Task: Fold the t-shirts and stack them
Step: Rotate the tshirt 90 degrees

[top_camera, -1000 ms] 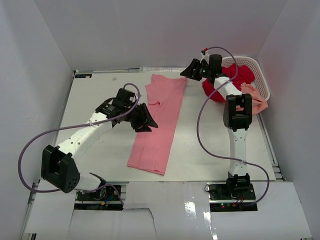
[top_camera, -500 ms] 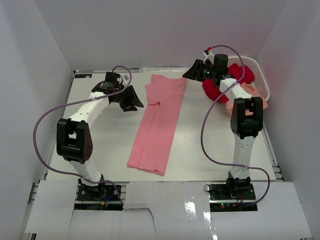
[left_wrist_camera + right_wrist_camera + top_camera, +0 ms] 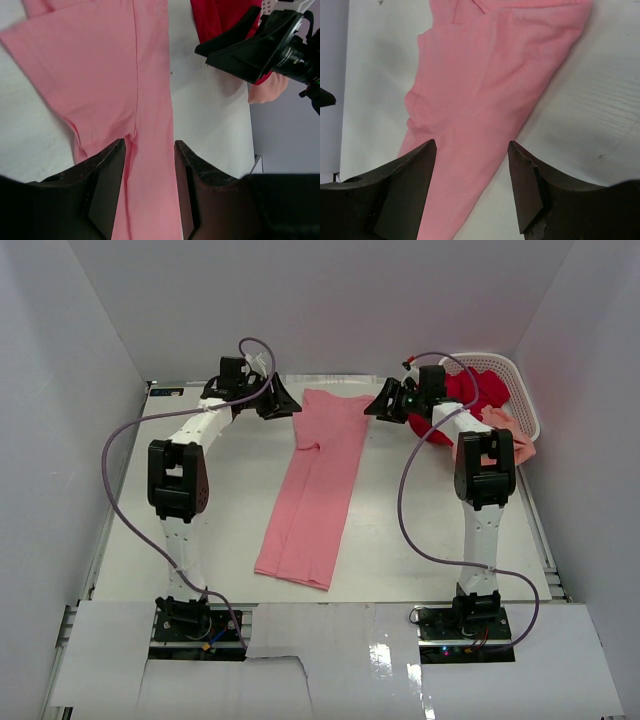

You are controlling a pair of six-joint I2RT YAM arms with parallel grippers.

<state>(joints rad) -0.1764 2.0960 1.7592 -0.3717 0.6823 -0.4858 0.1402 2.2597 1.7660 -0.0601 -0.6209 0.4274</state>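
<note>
Three shirts: pink shirt point(image 3: 315, 490) on the table point(image 3: 200, 530), red shirt point(image 3: 468, 390) and peach shirt point(image 3: 516, 437) spilling from one basket point(image 3: 521, 390); left gripper point(image 3: 283, 403) and right gripper point(image 3: 380, 403) gape empty.

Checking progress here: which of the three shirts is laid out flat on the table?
The medium pink t-shirt, spread as a long folded strip. The deep red t-shirt and peach t-shirt lie bunched at the white basket.

No text, label, brand or number is legible in any view. A small dark strip point(image 3: 166, 392) at the far left corner of the tabletop point(image 3: 220, 530) is too small to read.
</note>
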